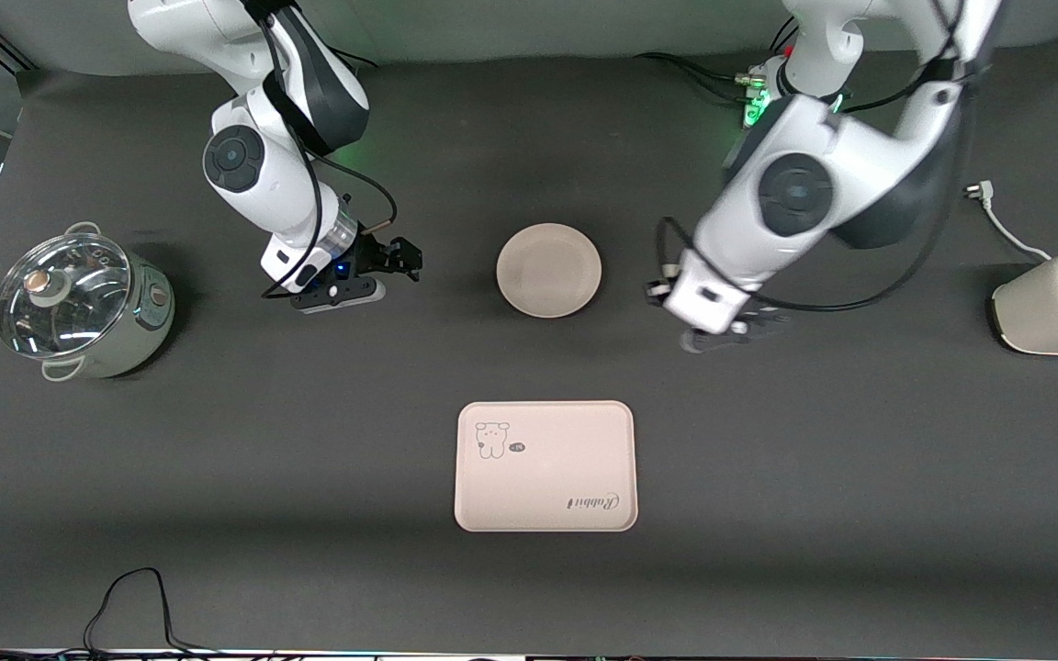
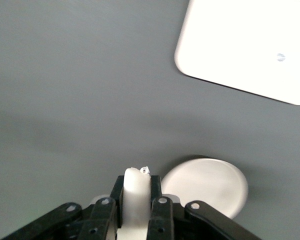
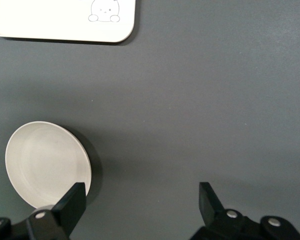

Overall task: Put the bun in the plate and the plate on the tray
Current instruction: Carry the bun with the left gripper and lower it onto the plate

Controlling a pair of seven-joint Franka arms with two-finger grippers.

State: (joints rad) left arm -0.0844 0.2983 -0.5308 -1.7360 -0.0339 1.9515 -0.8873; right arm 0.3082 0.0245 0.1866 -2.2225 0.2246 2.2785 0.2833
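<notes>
- Left gripper [image 1: 733, 336] is up over bare table mat toward the left arm's end of the table, just beside the plate [image 1: 548, 270] and not above it.
- Left wrist view: the left gripper [image 2: 136, 200] is clenched on the bun [image 2: 135, 197], a small white rounded piece standing upright between the black fingers [image 2: 161, 212]. In the front view the bun is hidden under the wrist; cannot confirm it there.
- The plate [image 2: 206, 185] shows past the held bun in the left wrist view, apart from it; the plate is bare inside.
- Right gripper [image 1: 391, 262] is over the mat toward the right arm's end of the table, beside the plate and apart from it. This arm waits.
- Right wrist view: the right gripper [image 3: 141, 200] has its jaws spread wide with only mat between them; one fingertip [image 3: 72, 200] overlaps the rim of the plate [image 3: 45, 165] in the picture, though contact looks unlikely since the gripper appears raised.
- The tray [image 1: 545, 465] lies flat, nearer the front camera than the plate and well apart from it, with the cartoon animal print and script word showing. Nothing rests on it.
- Tray corner also seen in both wrist views [image 2: 250, 45] [image 3: 60, 20].
- A glass-lidded pot [image 1: 79, 303] stands at the right arm's end of the table.
- A cream toaster [image 1: 1057, 303] stands at the left arm's end, its white cord [image 1: 997, 220] trailing on the mat.
</notes>
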